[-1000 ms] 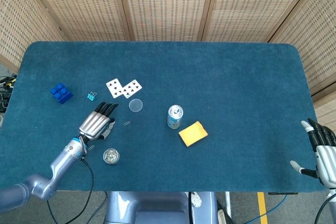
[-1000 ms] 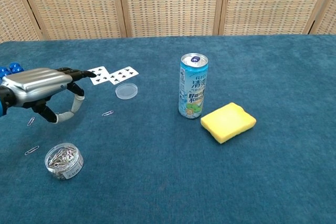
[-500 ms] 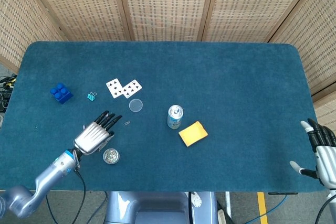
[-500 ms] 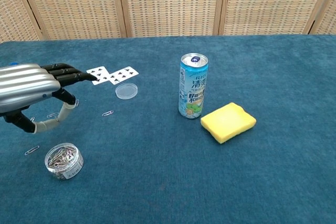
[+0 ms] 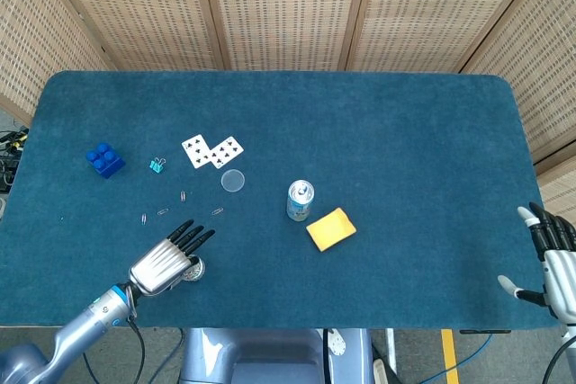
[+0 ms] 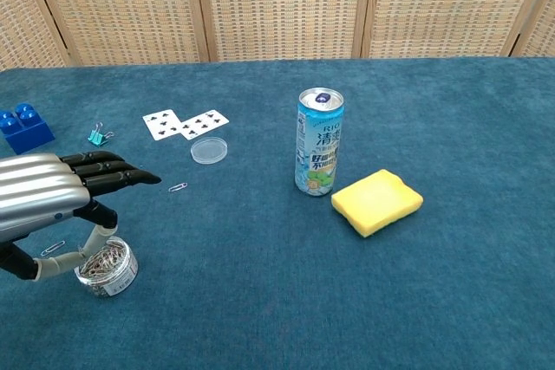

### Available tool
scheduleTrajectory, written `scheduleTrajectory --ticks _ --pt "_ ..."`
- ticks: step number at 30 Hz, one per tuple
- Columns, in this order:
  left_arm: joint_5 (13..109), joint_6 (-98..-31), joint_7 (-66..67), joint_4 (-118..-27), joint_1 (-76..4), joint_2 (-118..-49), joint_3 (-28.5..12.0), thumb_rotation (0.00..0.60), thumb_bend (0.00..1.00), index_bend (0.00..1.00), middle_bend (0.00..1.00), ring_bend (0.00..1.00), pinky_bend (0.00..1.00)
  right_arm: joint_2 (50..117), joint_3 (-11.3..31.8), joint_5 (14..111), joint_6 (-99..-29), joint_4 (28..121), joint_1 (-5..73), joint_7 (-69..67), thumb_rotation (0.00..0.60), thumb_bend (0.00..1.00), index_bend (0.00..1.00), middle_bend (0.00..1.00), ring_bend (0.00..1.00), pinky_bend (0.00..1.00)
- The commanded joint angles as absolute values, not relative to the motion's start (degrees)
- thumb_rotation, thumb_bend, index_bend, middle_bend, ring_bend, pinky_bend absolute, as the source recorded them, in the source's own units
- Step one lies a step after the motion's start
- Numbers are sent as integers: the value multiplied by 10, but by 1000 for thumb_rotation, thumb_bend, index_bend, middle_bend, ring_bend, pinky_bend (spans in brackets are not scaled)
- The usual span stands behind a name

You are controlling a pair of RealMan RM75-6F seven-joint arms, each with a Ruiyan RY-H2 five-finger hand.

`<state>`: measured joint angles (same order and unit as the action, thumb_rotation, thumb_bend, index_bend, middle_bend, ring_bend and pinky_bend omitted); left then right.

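Clear plastic, the little tub of paper clips [image 6: 106,266] sits at the near left of the table [image 5: 360,132], under the left hand [image 6: 52,205], whose thumb and index finger are curled together by its rim. It looks light, stiff and slippery; best gripped round the wall. Loose clips [image 5: 163,211] lie at 12 o'clock, a can [image 6: 318,141] and yellow sponge [image 6: 376,201] at 3. The right hand [image 5: 553,263] hangs open, off the table's edge
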<state>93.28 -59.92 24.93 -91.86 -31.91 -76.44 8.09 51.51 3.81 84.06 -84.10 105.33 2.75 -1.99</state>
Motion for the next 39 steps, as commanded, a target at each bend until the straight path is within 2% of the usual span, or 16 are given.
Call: scheduleTrajectory --ticks 1,4,6,8,11,13,19,26,31,39 --pt "929 -598 245 -911 -315 -769 80 600 443 657 0 0 0 515 38 840 -840 1053 28 -20 600 0 45 0 0 0" --pt "927 -597 240 -905 -314 -771 78 600 438 631 0 0 0 515 38 840 -839 1053 29 -20 600 0 45 0 0 0" --pt "927 -597 231 -901 -313 -774 78 600 407 507 0 0 0 515 38 840 -839 1054 29 -19 600 0 45 0 0 0" --pt "930 -598 221 -898 -313 -776 76 600 340 336 0 0 0 515 38 840 -839 1054 29 -18 600 0 45 0 0 0" --pt "934 -605 199 -896 -312 -778 73 600 284 208 0 0 0 516 38 840 -839 1055 29 -16 600 0 45 0 0 0" --pt "937 -609 188 -895 -312 -776 71 600 273 179 0 0 0 516 38 840 -839 1055 29 -15 600 0 45 0 0 0" --pt "939 -624 154 -900 -311 -764 61 600 268 190 0 0 0 517 39 839 -838 1055 30 -14 600 0 45 0 0 0" --pt "911 -643 112 -881 -303 -743 36 600 268 318 0 0 0 516 38 840 -838 1056 30 -14 600 0 45 0 0 0" --pt "884 -618 77 -814 -293 -744 46 600 270 424 0 0 0 516 38 841 -839 1056 29 -14 600 0 45 0 0 0" --pt "869 -611 -10 -702 -272 -776 50 600 294 453 0 0 0 520 36 843 -834 1059 32 -4 600 0 45 0 0 0"
